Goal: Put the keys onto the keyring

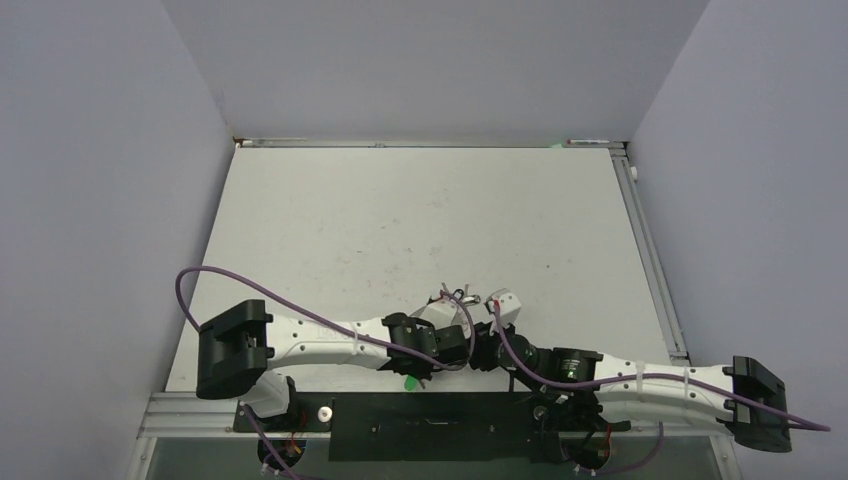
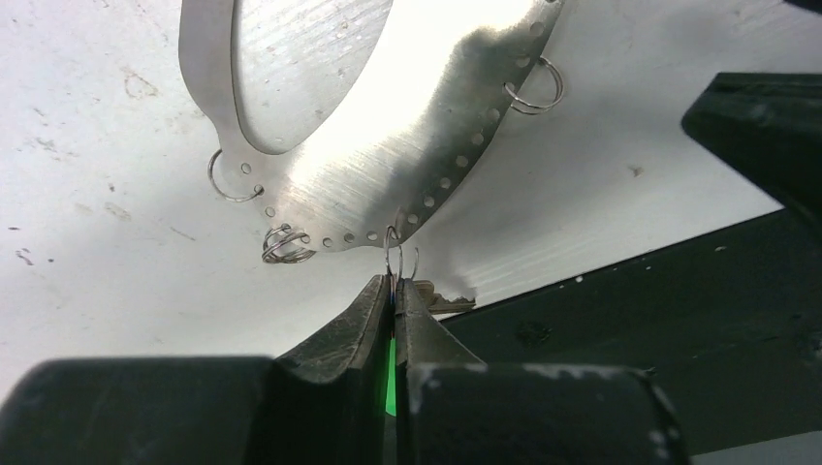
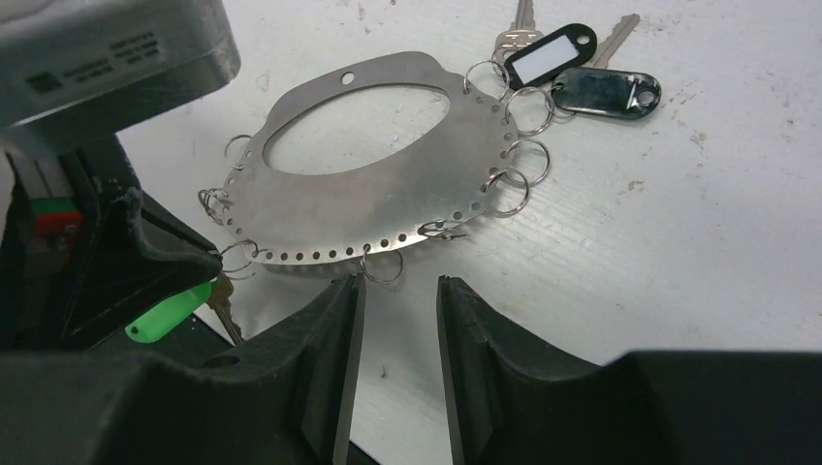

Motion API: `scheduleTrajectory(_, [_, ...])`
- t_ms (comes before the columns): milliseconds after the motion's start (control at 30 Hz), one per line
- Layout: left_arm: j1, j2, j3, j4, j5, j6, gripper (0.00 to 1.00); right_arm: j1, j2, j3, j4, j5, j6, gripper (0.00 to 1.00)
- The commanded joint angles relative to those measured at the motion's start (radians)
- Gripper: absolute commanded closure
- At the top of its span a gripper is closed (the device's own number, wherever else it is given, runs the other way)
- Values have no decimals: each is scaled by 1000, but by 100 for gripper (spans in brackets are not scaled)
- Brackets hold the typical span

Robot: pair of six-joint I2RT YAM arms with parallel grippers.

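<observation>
The keyring (image 3: 388, 189) is a flat shiny metal plate with an oval opening and a row of edge holes carrying small split rings; it also shows in the left wrist view as the plate (image 2: 388, 165). My left gripper (image 2: 393, 283) is shut on the green-headed key (image 3: 170, 312), its green showing between the jaws and its blade (image 2: 448, 302) poking out to the right, right under a small ring (image 2: 393, 254) on the plate's edge. My right gripper (image 3: 399, 283) stands open and holds nothing, its tips just short of another small ring (image 3: 383, 266). Two black-headed keys (image 3: 582, 73) lie by the plate's far right.
The black bar (image 2: 630, 320) of the table's near edge lies right beside the left gripper. In the top view both wrists meet close together at the front middle of the table (image 1: 420, 220), with the green key head (image 1: 409, 383) at the edge. Purple cables trail from both arms.
</observation>
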State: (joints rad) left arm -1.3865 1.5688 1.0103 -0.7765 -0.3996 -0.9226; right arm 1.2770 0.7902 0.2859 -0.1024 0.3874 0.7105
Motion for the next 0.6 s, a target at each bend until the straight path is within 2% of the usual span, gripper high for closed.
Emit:
scheduleTrajectory(0, [26,-56,58,-77,30,125,100,-1,-90,-63,187,-15,-49,65])
scheduleTrajectory(333, [70,-107,135,-153,138,322,100,1,-154,-158,392,-115,-164,66])
scheduleTrajectory(567, [71,-139,171,-210,72,437,100,2,-156,-192,559,-198,-248,66])
